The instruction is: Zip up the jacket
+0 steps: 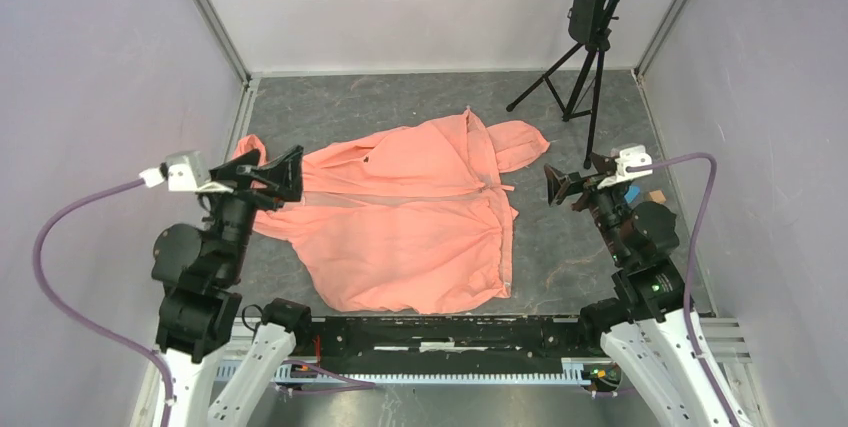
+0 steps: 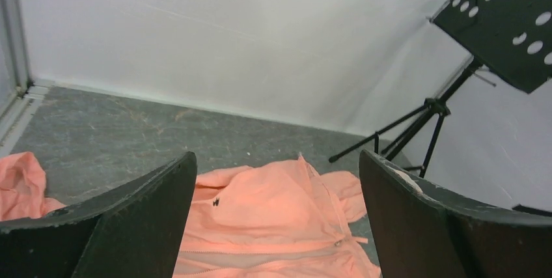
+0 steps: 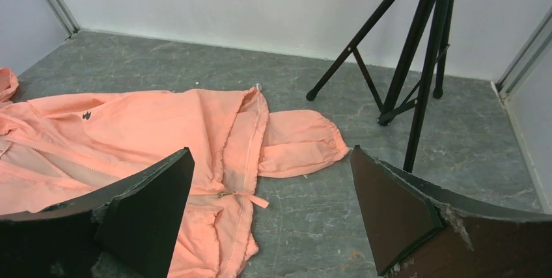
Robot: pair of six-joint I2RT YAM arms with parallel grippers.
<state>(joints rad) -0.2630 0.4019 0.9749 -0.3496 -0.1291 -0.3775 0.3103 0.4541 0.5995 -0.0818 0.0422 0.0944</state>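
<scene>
The salmon-pink jacket (image 1: pixel 400 227) lies spread flat on the grey table, hood to the left, gathered hem to the right. Its pale zipper strip (image 1: pixel 400 199) runs left to right, and the slider (image 1: pixel 497 187) sits near the hem end. The slider and its pink pull tab show in the right wrist view (image 3: pixel 224 194) and the left wrist view (image 2: pixel 338 243). My left gripper (image 1: pixel 292 175) is open and empty, above the jacket's left edge (image 2: pixel 276 161). My right gripper (image 1: pixel 553 188) is open and empty, above bare table right of the hem (image 3: pixel 271 154).
A black music stand on a tripod (image 1: pixel 590 57) stands at the back right (image 3: pixel 416 50). White walls enclose the table on three sides. A sleeve (image 1: pixel 520 139) lies toward the tripod. Small coloured items (image 1: pixel 645 195) sit by the right arm.
</scene>
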